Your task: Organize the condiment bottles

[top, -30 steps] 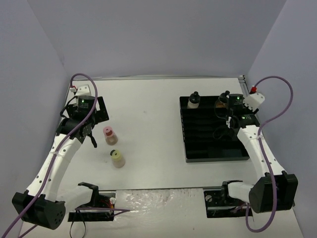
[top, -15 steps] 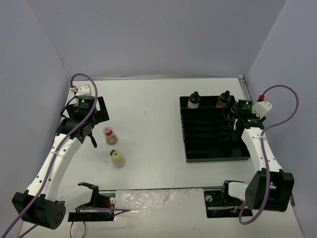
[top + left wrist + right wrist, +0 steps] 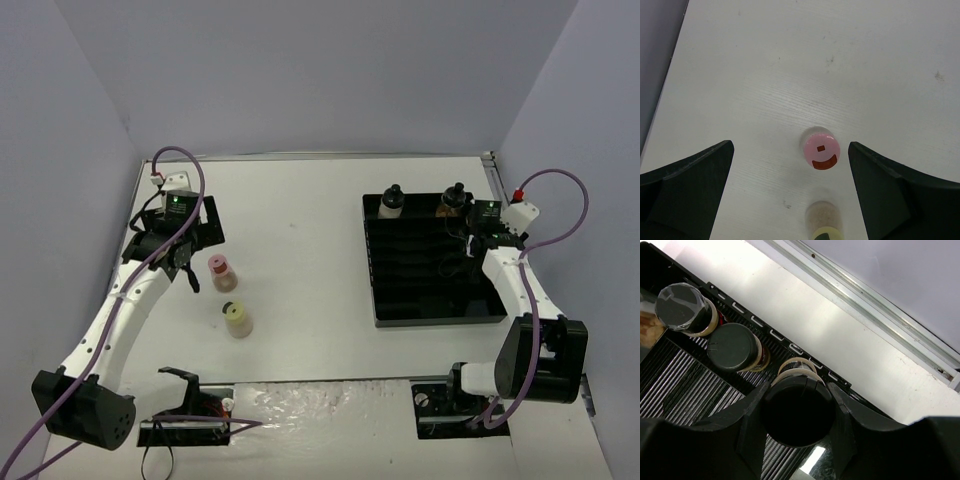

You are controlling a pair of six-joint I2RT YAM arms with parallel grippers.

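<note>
At the left side of the desk (image 3: 300,210), the left end effector (image 3: 790,145) hangs above the surface with its jaws spread wide and nothing between the fingers (image 3: 690,185). The pink-capped jar (image 3: 821,149) stands upright on the desk just ahead of the gap, touching neither finger. In the top view it sits just right of that end effector. The yellow-capped jar (image 3: 824,225) stands upright closer to the near edge, near the pink-capped jar but apart from it. Toward the far right corner lies the black slotted tray (image 3: 430,300). The right end effector (image 3: 799,400) is down at the tray's far row, jaws narrowed onto the black-capped jar (image 3: 799,412), with a finger pressed on each side of its cap. That jar is still held a little above its place by the tray's far wall. Same row, further along: the middle jar (image 3: 735,346), dark cap, just beside the held one, then the end jar (image 3: 684,307) with a shiny cap, beside the middle jar. In the top view the wrist hides the held jar, and only two jars show in that row.
</note>
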